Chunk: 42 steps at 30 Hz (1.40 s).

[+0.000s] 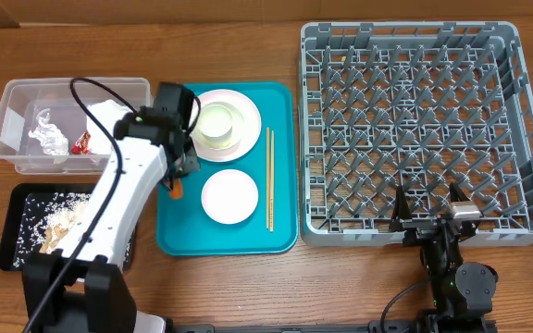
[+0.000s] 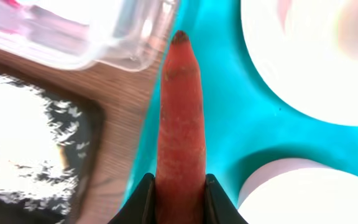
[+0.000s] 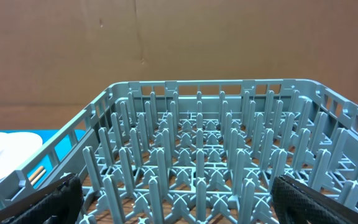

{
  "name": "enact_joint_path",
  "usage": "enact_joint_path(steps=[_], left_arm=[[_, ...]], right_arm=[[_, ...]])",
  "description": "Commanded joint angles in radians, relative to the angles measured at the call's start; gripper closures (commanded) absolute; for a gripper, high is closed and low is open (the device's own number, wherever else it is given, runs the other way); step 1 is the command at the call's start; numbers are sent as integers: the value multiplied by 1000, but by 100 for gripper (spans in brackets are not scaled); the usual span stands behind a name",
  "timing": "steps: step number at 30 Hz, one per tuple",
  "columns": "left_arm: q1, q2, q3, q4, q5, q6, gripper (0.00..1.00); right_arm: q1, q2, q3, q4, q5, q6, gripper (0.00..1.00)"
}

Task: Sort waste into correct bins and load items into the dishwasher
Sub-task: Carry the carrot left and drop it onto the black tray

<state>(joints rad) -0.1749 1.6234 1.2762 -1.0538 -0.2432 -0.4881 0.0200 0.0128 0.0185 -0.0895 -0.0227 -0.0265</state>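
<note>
The left gripper (image 2: 179, 186) is clenched on a small orange carrot piece (image 2: 180, 106), whose tapered tip points away from the fingers. It holds the piece over the left edge of the teal rectangular plastic tray (image 1: 179, 231) in the middle of the bench. At that tray's far end a round pale pink-white plate (image 1: 222, 98) carries a small white bowl (image 1: 218, 126). A second small white bowl (image 1: 229, 196) sits nearer, and a pair of thin wooden chopsticks (image 1: 269, 176) lies along the right edge. In the bench's far left corner a clear rectangular plastic tub (image 1: 72, 85) holds crumpled white tissue (image 1: 49, 136) and a small red snack wrapper (image 1: 82, 142). Toward the near left corner a shallow black rectangular tray (image 1: 17, 199) holds white rice-like scraps (image 1: 33, 227). The large square grey plastic dish rack (image 1: 359, 234) fills the bench's right side. The right gripper (image 1: 427, 211) sits at its near edge, jaws spread wide and grasping nothing.
</note>
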Motion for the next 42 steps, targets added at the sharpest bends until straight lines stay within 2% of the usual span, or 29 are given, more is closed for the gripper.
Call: enact_joint_path(steps=[1, 6, 14, 15, 23, 27, 33, 42], left_arm=[[47, -22, 92, -65, -81, -13, 96], [154, -80, 112, -97, -82, -66, 96], [415, -139, 92, -81, -45, -208, 96], [468, -139, 68, -55, -15, -208, 96], [621, -139, -87, 74, 69, -255, 96], [687, -138, -174, 159, 103, -275, 96], [764, -138, -272, 294, 230, -276, 96], [771, -132, -311, 372, 262, -331, 96]], right_arm=[[-3, -10, -11, 8, -5, 0, 0], [-3, -10, -11, 8, -5, 0, 0], [-3, -10, -11, 8, -5, 0, 0], [-3, -10, -11, 8, -5, 0, 0], [-3, -10, -11, 8, -5, 0, 0], [-3, -10, -11, 8, -5, 0, 0], [-3, -10, -11, 8, -5, 0, 0], [-3, -10, -11, 8, -5, 0, 0]])
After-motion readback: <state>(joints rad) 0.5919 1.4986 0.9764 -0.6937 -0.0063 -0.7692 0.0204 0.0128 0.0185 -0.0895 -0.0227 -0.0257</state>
